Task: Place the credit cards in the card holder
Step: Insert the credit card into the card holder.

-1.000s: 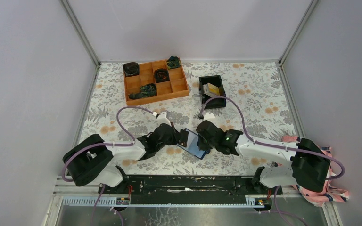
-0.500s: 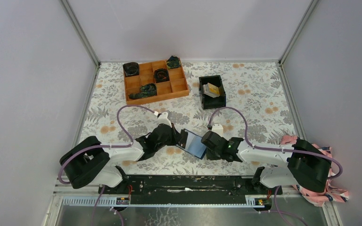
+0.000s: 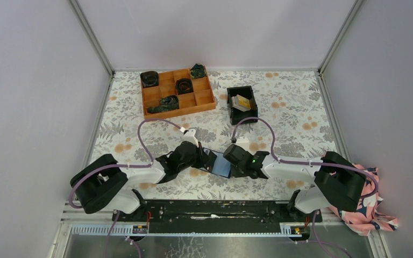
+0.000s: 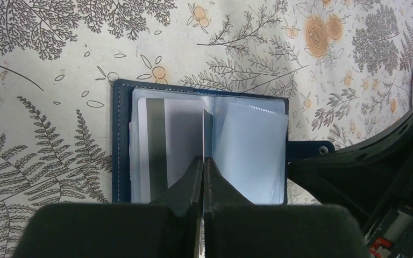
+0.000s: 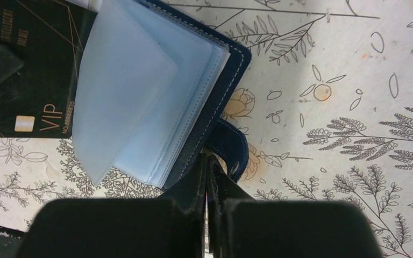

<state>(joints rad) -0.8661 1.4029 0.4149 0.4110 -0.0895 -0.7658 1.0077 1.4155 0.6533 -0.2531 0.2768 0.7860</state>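
Navy card holder (image 5: 223,107) sits in right fingers (image 5: 189,185), black card (image 5: 37,59) in left fingers (image 4: 185,183).

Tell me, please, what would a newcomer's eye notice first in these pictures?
The open card holder, navy with pale blue sleeves, lies at the table's near middle. The right gripper pinches its cover by the snap tab; the left gripper pinches what seems a black VIP card upright over it. An orange tray stands farther back.

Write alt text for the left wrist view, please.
The left pincer pinches a thin card, seen edge-on, over an open navy card holder with clear sleeves. The holder lies on a floral tablecloth; the right pincer reaches in at its snap tab.
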